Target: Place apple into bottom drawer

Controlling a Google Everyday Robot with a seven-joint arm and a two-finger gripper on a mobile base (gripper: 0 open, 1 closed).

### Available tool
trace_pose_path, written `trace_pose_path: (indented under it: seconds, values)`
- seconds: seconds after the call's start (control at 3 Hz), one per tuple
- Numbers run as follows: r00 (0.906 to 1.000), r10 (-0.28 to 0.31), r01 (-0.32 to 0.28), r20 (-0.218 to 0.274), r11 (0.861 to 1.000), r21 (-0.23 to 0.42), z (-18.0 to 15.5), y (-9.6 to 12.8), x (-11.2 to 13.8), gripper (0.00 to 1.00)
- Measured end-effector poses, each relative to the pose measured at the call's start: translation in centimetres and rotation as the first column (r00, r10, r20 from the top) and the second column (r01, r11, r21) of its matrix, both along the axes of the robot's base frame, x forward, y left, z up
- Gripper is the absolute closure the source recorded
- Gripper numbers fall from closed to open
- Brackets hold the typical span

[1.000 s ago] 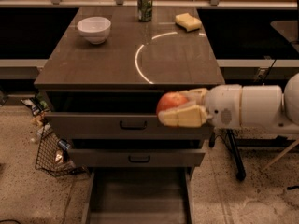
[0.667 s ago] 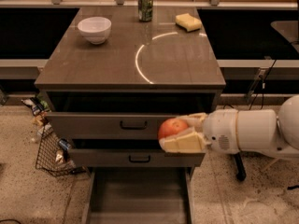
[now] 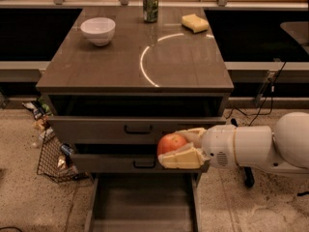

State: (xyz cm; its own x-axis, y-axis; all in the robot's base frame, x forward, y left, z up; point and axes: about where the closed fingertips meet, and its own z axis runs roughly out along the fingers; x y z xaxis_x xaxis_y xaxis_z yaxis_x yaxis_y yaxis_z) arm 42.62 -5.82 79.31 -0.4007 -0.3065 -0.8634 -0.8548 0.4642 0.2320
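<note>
Camera view: gripper (image 3: 180, 149) has sunk lower past the table's (image 3: 96, 71) front edge, jaws clamping the apple (image 3: 170, 142), above the bottom drawer (image 3: 143, 208).

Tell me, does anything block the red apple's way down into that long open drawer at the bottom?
Nothing visible does. The gripper holds the round red-orange apple before the middle drawer, above the pulled-out grey-brown bottom drawer, whose flat floor looks bare.

gripper (image 3: 173, 148) half-covering apple (image 3: 169, 141), bottom drawer (image 3: 142, 203) (cropped below)
</note>
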Motion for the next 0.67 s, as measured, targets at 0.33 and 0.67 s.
trace_pose_path:
  seconds: [0.33,0.67]
  values:
    - [0.9992,0.038,-0.039,0.011,0.995,0.089,-5.0,3.8,-0.7,1.00]
    - [0.9951,0.071,-0.080,0.070,0.987,0.140,-11.4,8.3,-0.2,1.00]
